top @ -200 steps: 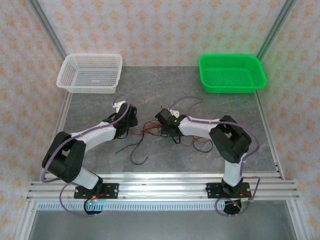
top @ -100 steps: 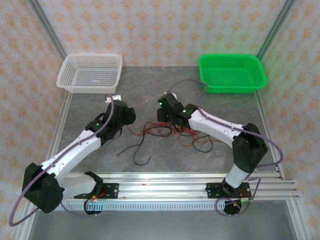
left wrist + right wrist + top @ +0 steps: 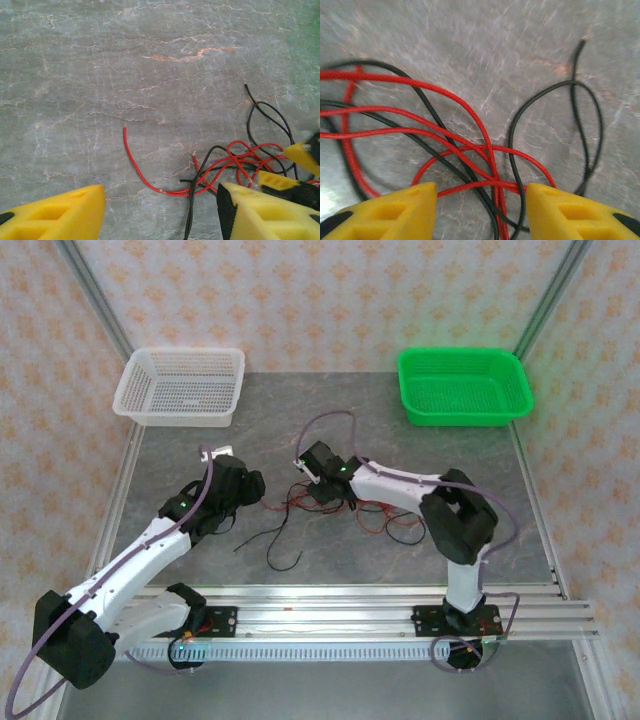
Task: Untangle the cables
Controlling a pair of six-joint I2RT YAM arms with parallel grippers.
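The cables (image 3: pixel 330 510) are thin red and black wires in a loose tangle on the grey table, mid-way between the arms, with black ends trailing toward the front. My right gripper (image 3: pixel 481 210) is open low over the tangle, and several crossing red and black strands (image 3: pixel 485 155) lie between its yellow fingers. My left gripper (image 3: pixel 160 212) is open at the tangle's left edge, above a curved red wire end (image 3: pixel 132 160) and a black strand (image 3: pixel 192 210). The right gripper's yellow fingertips (image 3: pixel 295 155) show at the right of the left wrist view.
A white basket (image 3: pixel 182 386) stands at the back left and a green basket (image 3: pixel 463 386) at the back right. The aluminium rail (image 3: pixel 320 615) runs along the near edge. Patterned walls enclose the table.
The right gripper rose, then moved left and partly down over the tangle, its arm folding back. The left arm drew back and stretched out lower, its gripper staying at the tangle's left side.
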